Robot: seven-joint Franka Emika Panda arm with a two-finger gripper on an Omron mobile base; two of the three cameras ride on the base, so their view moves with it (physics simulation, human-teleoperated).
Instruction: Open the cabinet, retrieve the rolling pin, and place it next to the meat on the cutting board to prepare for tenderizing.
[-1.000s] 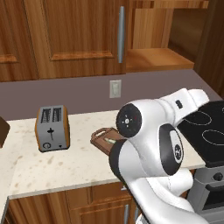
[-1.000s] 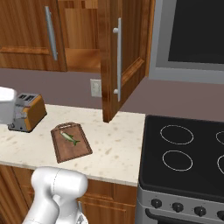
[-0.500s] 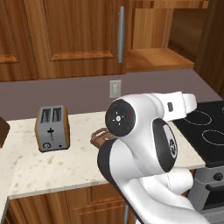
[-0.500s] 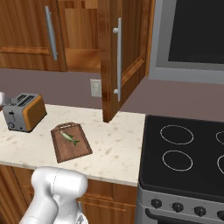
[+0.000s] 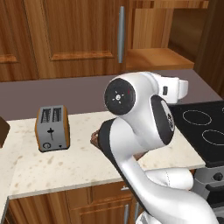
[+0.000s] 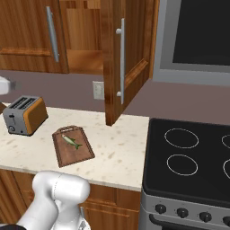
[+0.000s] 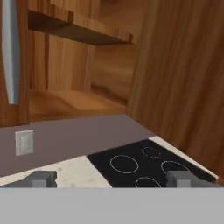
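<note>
The cabinet (image 6: 81, 45) has its right door (image 6: 121, 58) swung open, and its left door (image 5: 74, 39) is closed. In the hand view my gripper (image 7: 111, 179) is open, with nothing between its fingertips (image 7: 41, 178). It faces the cabinet's light wood interior (image 7: 74, 103) from a distance. The shelves I can see there look bare, and the rolling pin is out of view. The dark cutting board (image 6: 72, 146) lies on the counter with the small fish-shaped meat (image 6: 72, 141) on it. In the left base view my arm hides most of the board (image 5: 94, 139).
A silver-and-wood toaster (image 5: 52, 128) stands on the speckled counter (image 6: 112, 157), left of the board. A black stove top (image 6: 188, 157) lies to the right. The open door (image 7: 183, 78) juts out over the counter. A wall outlet (image 7: 24, 142) sits below the cabinet.
My arm has swung: the elbow has shifted left in the left base view. The hand has slid almost off the left edge of the right base view, uncovering the toaster. The gripper stays open.
</note>
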